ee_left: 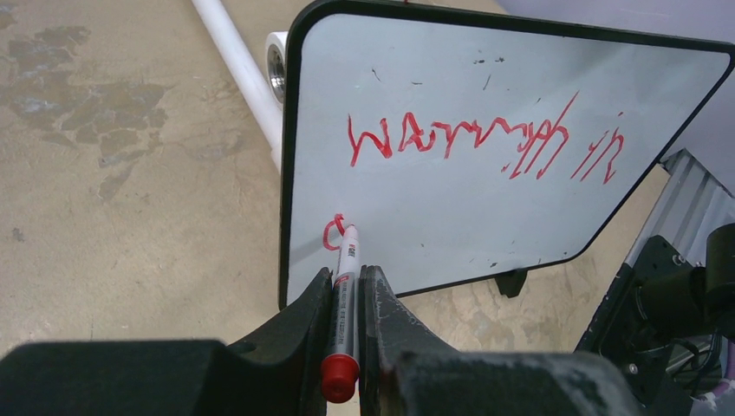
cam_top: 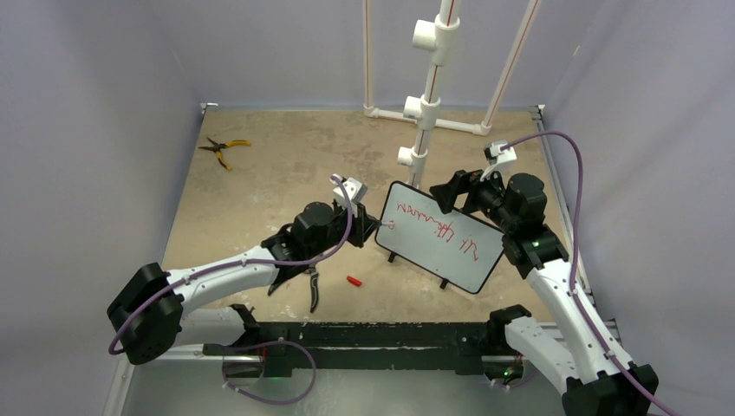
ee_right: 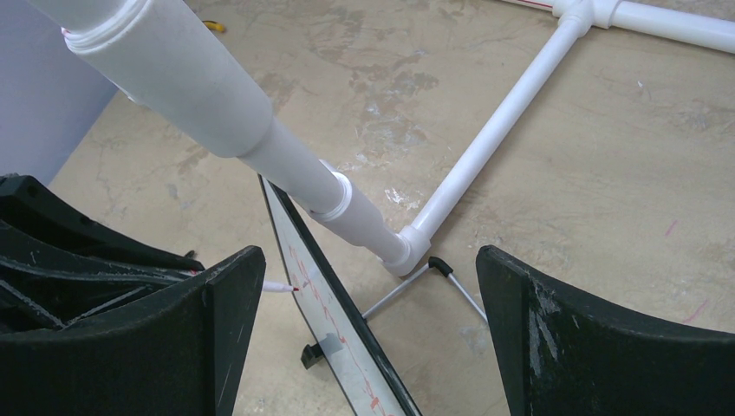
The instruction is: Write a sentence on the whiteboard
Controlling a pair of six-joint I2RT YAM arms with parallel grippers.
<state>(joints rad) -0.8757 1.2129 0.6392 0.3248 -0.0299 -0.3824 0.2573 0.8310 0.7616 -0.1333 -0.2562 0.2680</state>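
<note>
The whiteboard (cam_top: 468, 260) stands tilted on the table between both arms, with its black frame and white face (ee_left: 451, 208) filling the left wrist view. The sentence (ee_left: 468, 143) is one line of red scrawl across it, and a small red loop (ee_left: 333, 234) starts a second line at the lower left. My left gripper (ee_left: 347, 273) is shut on a red-capped marker (ee_left: 345, 299), whose tip touches the board at that loop. My right gripper (ee_right: 368, 256) is open behind the board's top edge (ee_right: 347, 342). Its fingers (ee_right: 217, 321) stand on either side of the board without touching it.
A white PVC pipe frame (cam_top: 425, 113) rises just behind the board, its base tubes (ee_right: 494, 130) on the table. Yellow-handled pliers (cam_top: 224, 149) lie far left. A black-handled tool (cam_top: 312, 290) and a red cap (cam_top: 354, 281) lie near the left arm. The board's wire stand (ee_right: 416, 286) props it from behind.
</note>
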